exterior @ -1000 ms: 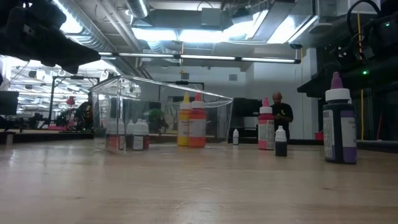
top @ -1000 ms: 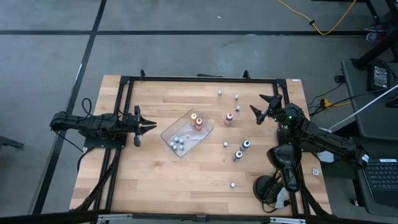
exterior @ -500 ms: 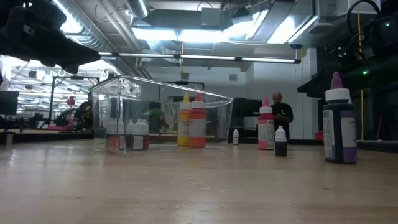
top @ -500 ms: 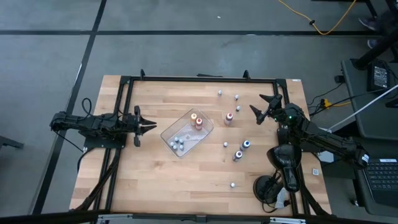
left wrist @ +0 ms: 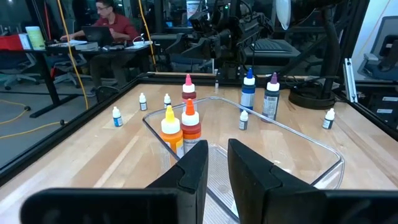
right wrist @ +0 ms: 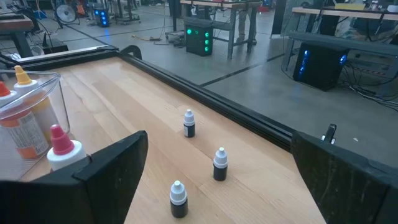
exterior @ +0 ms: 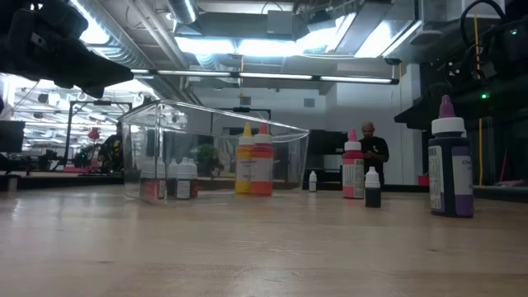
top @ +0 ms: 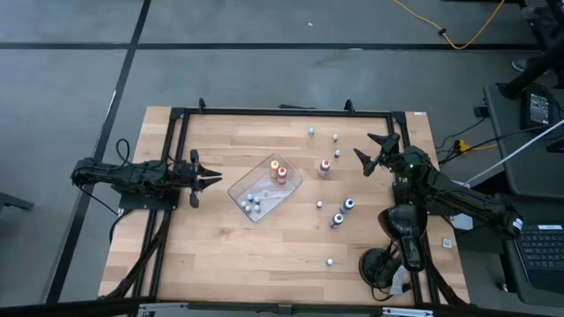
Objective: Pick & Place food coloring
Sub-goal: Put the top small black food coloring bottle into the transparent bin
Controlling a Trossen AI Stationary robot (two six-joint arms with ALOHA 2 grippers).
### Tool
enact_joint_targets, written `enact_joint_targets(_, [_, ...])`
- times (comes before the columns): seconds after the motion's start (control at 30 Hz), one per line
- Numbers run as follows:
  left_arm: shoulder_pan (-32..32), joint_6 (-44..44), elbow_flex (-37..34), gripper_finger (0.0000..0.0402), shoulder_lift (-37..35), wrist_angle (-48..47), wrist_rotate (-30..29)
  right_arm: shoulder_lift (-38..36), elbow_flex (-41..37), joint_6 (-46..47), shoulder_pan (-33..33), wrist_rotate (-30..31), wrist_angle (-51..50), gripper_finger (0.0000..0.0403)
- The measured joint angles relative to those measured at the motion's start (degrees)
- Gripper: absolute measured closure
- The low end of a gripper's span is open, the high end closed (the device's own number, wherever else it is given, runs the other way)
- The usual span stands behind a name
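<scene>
Wooden table (top: 220,255) scene is showing no change: right gripper (top: 376,151) is idling, fingers spread, near loose food coloring (top: 324,167); left gripper (top: 208,179) is waiting nearly closed, empty, beside tray (top: 293,186). Task stalling.

Bright overhead strip lights (exterior: 247,45), glare in low view; near tabletop (exterior: 247,256) blurred.

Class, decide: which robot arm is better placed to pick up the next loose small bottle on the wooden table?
Probably the right. The right gripper, open, hovers beside the loose small bottles, while the left gripper sits beyond the clear plastic tray, farther from them.
</scene>
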Motion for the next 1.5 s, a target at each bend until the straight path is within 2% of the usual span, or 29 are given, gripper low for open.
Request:
enact_joint_targets(0.17, [0.00, 0.00, 0.00, 0.0349, 0.00, 0.00, 0.00, 0.01, -0.01, 0.21, -0.01, 0.01, 0.00, 0.0008])
enact_joint_targets(0.47, [0.01, -0.01, 0.00, 0.0345, 0.00, 0.00, 0.00, 0.01, 0.40, 10.66, 0.16, -1.16, -0.18, 0.0008])
enact_joint_targets(0.63, [0.00, 0.00, 0.00, 0.0344, 0.00, 0.00, 0.00, 0.21, 7.17, 11.85, 0.80, 0.78, -5.59, 0.0014])
enact_joint_targets(0.77, [0.00, 0.00, 0.00, 0.0347, 0.00, 0.00, 0.00, 2.39, 15.08, 11.77, 0.89, 2.43, -12.80, 0.0036])
enact_joint_targets(1.07, [0.01, 0.00, 0.00, 0.0346, 0.00, 0.00, -0.02, 16.99, 34.74, 19.00, 0.89, 2.13, -27.62, 0.0092])
enact_joint_targets(1.37, [0.00, 0.00, 0.00, 0.0341, 0.00, 0.00, -0.01, 38.00, 58.03, 25.74, 0.87, 4.05, -45.76, 0.0095])
enact_joint_targets(1.5, [0.00, 0.00, 0.00, 0.0345, 0.00, 0.00, 0.00, 45.51, 65.89, 28.36, 0.86, 4.06, -51.74, 0.0096])
